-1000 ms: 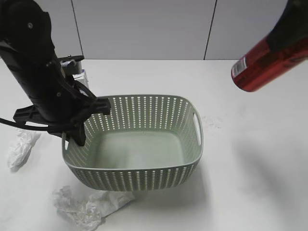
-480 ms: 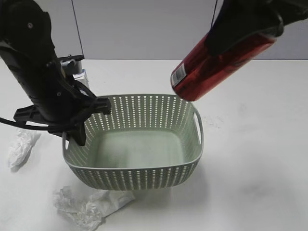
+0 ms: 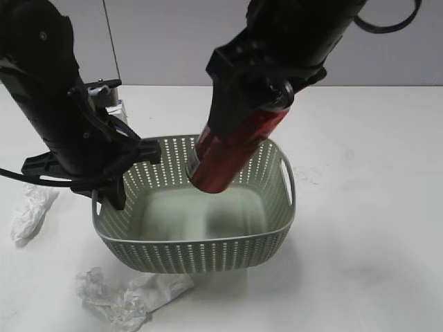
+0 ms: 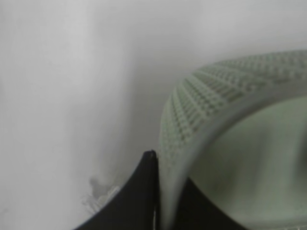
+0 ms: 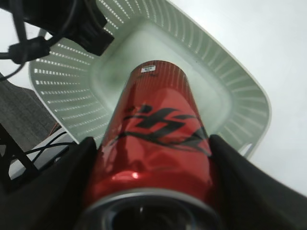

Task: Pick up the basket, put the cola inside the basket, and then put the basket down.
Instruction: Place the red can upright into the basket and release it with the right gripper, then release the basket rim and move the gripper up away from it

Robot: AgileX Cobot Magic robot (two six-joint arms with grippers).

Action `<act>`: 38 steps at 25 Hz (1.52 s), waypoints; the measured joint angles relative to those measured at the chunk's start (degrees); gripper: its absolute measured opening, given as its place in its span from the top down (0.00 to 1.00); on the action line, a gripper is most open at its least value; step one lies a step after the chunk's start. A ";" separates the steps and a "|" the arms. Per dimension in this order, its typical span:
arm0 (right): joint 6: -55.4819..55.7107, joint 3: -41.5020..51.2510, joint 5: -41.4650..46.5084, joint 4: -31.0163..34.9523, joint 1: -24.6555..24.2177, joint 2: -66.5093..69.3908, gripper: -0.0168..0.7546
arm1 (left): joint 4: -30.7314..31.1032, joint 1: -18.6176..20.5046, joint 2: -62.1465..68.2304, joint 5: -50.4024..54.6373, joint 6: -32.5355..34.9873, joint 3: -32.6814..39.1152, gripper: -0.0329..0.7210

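1. Over the middle of the basket (image 3: 208,238), the cola (image 3: 232,149) is being held tilted, its lower end dipping below the rim line toward the back wall.
2. At the cola's upper half, the right gripper (image 3: 259,86) is being kept clamped on the can; in the right wrist view the cola (image 5: 156,143) is being pinched between two dark fingers (image 5: 62,177), one on each flank.
3. Beneath the can in that same view, the basket (image 5: 240,91) is being shown with its pale floor bare.
4. On the basket's left wall, the left gripper (image 3: 114,190) is being kept closed over the rim; in the left wrist view one dark finger (image 4: 139,191) is being pressed against the outside of the basket (image 4: 201,105) wall, while the inner finger is only partly seen.
5. Whether the basket's base is being held clear of the table (image 3: 360,207) cannot be told.
6. Just in front of the basket's near-left corner, a piece of crumpled white paper (image 3: 121,297) is lying on the table.
7. Well to the basket's left, a second white wad (image 3: 28,214) is lying.
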 joint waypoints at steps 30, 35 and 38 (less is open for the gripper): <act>-0.33 -9.42 1.31 -3.56 -0.89 6.39 0.17 | -0.19 0.00 0.05 0.26 0.00 0.38 0.96; 1.82 -10.03 1.35 -5.29 -7.42 6.06 0.17 | -1.34 0.00 0.05 0.50 0.00 0.38 0.96; 2.36 -10.03 1.35 -5.56 -12.83 6.06 0.17 | -2.11 0.00 0.05 0.50 0.00 0.38 0.96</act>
